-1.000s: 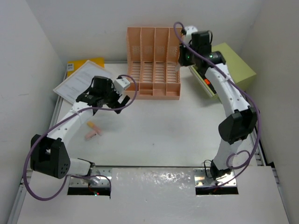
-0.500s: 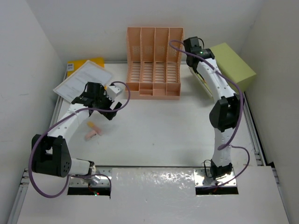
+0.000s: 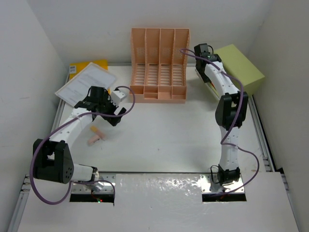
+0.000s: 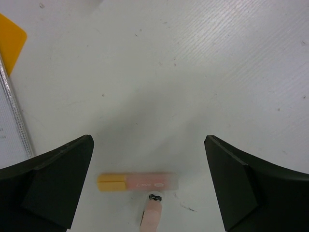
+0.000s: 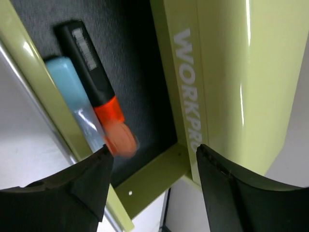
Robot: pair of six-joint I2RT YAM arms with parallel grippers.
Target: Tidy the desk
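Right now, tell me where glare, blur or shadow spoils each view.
Top view: glare on the shiny near strip. Left wrist: sharp, soft shadow on the desk by the highlighter. Right wrist: orange marker tip blurred, glare streaks on the green box.

Bare desk [image 3: 174, 135] mid-table; peach rack [image 3: 159, 65] at rear, highlighters [image 3: 97, 131] at left

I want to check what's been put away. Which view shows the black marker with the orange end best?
The right wrist view: the marker lies close up in the open green drawer, beside a light blue item. In the top view the right arm hides it; the left wrist view misses it.
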